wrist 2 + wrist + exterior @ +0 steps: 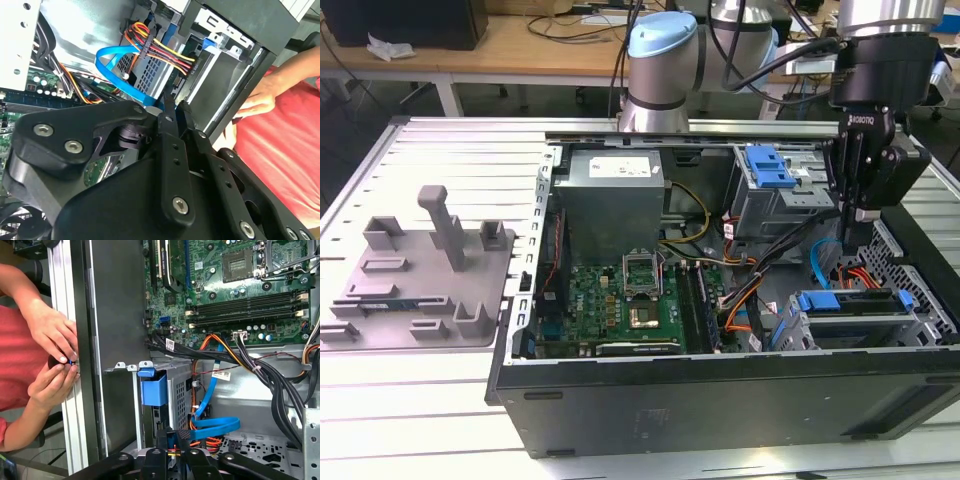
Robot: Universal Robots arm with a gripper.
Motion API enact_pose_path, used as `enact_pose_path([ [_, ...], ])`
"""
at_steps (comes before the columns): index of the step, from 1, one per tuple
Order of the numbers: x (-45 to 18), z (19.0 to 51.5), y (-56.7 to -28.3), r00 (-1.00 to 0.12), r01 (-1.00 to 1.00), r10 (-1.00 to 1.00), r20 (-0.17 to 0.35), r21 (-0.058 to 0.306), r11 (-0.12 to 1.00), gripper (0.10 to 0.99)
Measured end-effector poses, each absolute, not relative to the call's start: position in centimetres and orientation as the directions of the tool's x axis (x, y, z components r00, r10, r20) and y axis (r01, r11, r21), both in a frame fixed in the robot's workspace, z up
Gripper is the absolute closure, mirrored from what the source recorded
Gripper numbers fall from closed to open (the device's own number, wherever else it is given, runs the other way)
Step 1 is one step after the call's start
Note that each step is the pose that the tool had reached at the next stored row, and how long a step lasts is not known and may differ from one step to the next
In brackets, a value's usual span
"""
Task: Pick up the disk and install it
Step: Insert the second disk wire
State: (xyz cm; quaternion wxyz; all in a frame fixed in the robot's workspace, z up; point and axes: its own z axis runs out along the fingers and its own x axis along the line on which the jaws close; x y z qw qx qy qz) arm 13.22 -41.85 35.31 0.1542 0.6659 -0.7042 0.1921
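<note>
Inside the open black metal computer case [720,400], at its corner on the exterior view's right, one flat disk with a blue plastic rail frame [850,302] sits in the grey drive cage; its label cannot be seen. One black claw [855,235] hangs just above it, fingers partly closed. Around it run one flat blue ribbon cable [212,425] and a red-yellow-black wire bundle [165,50]. Against the case's outer wall, a person's two hands [52,355] pinch something small — too small to tell.
</note>
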Motion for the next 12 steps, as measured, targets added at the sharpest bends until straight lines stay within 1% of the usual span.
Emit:
enact_pose_path([
  [3, 13.2, 35.31, -41.85, -0.066, -0.997, -0.879, 0.473, -0.066, 0.039, 0.875],
  [5, 13.2, 35.31, -41.85, -0.066, -0.997, -0.879, 0.473, -0.066, 0.039, 0.89],
  [6, 13.19, 35.31, -41.85, -0.066, -0.997, -0.879, 0.473, -0.066, 0.039, 0.929],
  [12, 13.04, 35.36, -41.85, -0.066, -0.997, -0.877, 0.476, -0.066, 0.039, 0.929],
])
